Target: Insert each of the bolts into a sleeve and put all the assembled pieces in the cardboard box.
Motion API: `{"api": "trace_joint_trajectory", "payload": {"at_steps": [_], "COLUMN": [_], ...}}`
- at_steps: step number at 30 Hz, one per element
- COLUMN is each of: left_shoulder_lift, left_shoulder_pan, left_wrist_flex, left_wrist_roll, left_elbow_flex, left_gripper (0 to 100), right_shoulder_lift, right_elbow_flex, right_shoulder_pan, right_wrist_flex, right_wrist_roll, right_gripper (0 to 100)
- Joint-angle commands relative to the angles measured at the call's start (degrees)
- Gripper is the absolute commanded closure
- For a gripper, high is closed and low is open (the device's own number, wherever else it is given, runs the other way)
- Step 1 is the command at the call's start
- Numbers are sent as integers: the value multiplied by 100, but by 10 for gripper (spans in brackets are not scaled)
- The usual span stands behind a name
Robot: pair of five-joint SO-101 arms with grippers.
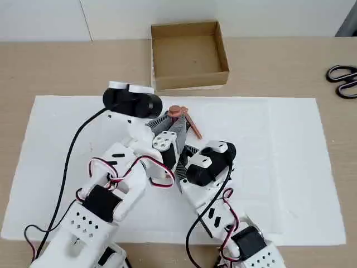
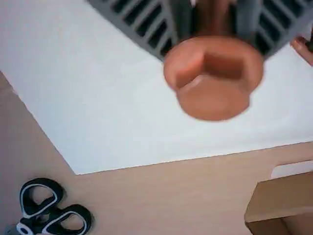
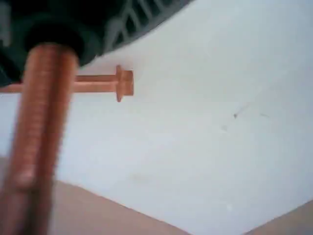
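In the left wrist view a copper bolt (image 2: pixel 213 78) faces me with its flanged hex head, and my left gripper (image 2: pixel 212 17) is shut on its shaft between grey slatted fingers (image 2: pixel 139 19). From above, that bolt head (image 1: pixel 175 110) sticks out of the left gripper (image 1: pixel 173 121) towards the cardboard box (image 1: pixel 192 80). Another copper piece (image 1: pixel 193 126) slants just to its right. My right gripper (image 3: pixel 49 39) is shut on a threaded copper shaft (image 3: pixel 41 127). Beyond it a bolt (image 3: pixel 100 83) lies on the white mat (image 3: pixel 205 147). The right gripper (image 1: pixel 187 148) sits tight against the left one.
The open cardboard box stands past the mat's far edge, its corner (image 2: pixel 281 198) near the held bolt. Black-handled scissors (image 1: pixel 343 81) (image 2: pixel 49 210) lie on the wooden table at the far right. The white mat (image 1: pixel 290 167) is bare to both sides of the arms.
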Motion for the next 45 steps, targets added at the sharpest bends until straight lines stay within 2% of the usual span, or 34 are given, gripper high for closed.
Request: {"api": "trace_joint_trajectory", "payload": {"at_steps": [1,5,11,16,45], "left_shoulder_lift": [-176,-176,-176,-176,-167], "left_shoulder_pan": [35,35,360,404,431], "left_wrist_flex": [-158,-149,-26,-9,1240], "left_wrist_roll": [-18,-26,-457,-466,-466], "left_elbow_flex": [-31,-13,84,92,84], "left_gripper": [994,994,994,994,994], "right_shoulder_lift": [-4,-4,-4,-4,-13], "right_elbow_flex": [53,53,53,53,53], "right_shoulder_pan": [-22,-22,-13,-4,4], "right_wrist_flex": [-22,-22,-22,-22,-22], "right_wrist_roll": [-62,-62,-62,-62,-53], "right_gripper": [995,995,995,995,995]}}
